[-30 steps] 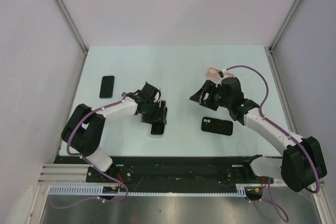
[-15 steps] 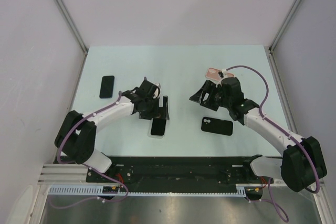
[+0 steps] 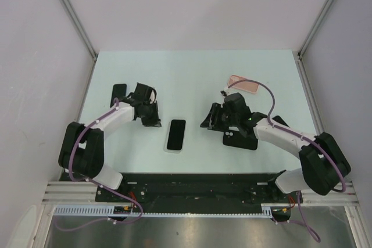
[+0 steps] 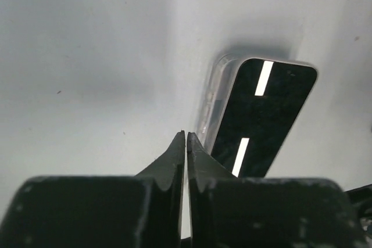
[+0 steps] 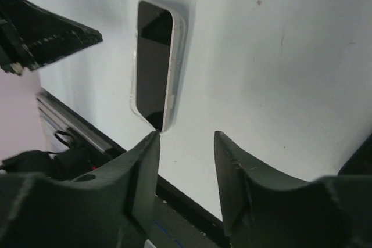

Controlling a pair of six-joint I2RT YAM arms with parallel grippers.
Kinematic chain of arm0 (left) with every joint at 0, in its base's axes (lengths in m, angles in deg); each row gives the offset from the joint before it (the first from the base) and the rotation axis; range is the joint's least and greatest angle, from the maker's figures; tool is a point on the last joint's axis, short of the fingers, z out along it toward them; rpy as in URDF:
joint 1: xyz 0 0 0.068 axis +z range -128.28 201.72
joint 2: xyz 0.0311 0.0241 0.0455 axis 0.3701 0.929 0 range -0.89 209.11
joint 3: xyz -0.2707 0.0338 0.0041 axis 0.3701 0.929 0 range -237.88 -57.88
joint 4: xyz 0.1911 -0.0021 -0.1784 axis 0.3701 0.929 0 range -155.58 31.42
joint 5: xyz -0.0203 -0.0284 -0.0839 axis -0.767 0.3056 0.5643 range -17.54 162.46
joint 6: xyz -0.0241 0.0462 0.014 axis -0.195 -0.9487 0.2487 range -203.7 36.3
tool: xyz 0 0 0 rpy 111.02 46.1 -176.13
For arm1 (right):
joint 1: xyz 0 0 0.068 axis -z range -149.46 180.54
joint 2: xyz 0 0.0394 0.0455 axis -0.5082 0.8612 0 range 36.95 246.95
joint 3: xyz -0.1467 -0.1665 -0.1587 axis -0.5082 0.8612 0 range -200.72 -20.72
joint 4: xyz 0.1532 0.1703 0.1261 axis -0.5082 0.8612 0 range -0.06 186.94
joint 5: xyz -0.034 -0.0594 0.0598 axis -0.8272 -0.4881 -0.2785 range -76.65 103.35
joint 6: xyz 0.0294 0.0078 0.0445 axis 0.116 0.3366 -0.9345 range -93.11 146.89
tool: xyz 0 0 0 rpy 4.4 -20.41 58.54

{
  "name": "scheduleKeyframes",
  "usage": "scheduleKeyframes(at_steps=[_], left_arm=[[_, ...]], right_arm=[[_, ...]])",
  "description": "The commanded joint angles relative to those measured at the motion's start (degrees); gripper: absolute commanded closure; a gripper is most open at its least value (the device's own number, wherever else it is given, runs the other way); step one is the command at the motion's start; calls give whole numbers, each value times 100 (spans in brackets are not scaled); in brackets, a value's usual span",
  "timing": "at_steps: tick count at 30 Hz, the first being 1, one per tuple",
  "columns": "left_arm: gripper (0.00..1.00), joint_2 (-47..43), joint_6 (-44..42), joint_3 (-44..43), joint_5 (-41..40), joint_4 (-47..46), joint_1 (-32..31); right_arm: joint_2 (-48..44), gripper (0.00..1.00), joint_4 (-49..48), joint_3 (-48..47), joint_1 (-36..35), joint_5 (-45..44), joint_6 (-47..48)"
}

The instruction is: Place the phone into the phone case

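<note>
A black phone [image 3: 176, 135] lies screen up near the table's middle front, framed by a clear phone case whose rim shows around it. The left wrist view has it [image 4: 261, 114] just ahead and to the right of my left gripper [image 4: 186, 136], which is shut on nothing; from above that gripper [image 3: 154, 121] sits a little left of the phone. My right gripper [image 3: 207, 124] is to the phone's right, open and empty. In the right wrist view the phone [image 5: 154, 65] lies beyond the open fingers' midpoint [image 5: 186, 137], close to the left fingertip.
A second black phone [image 3: 118, 91] lies at the left, partly behind the left arm. A pink case [image 3: 244, 84] rests at the back right. A black phone-shaped slab [image 3: 242, 140] lies partly under the right arm. The black rail [image 3: 192, 189] runs along the near edge.
My left gripper opened wide over the cased phone, then drew back to the left and shut. The right arm swung from beside the pink case down and left toward the phone, its jaws narrowing.
</note>
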Motion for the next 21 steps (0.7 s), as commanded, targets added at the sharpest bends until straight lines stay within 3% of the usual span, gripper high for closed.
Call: scheduleKeyframes(at_steps=[1,8,21], left_arm=[[98,279,-53,258,261,-151,83],[96,368,307,803,728,-810,-48],[87,175,1283,1102,684,-1364,-1490]], right_arm=[[372,57,-20,8,-342,-425,241],[487,64,120,17,-650,-873,548],[557,67,437,8,-650,-1199,1067]])
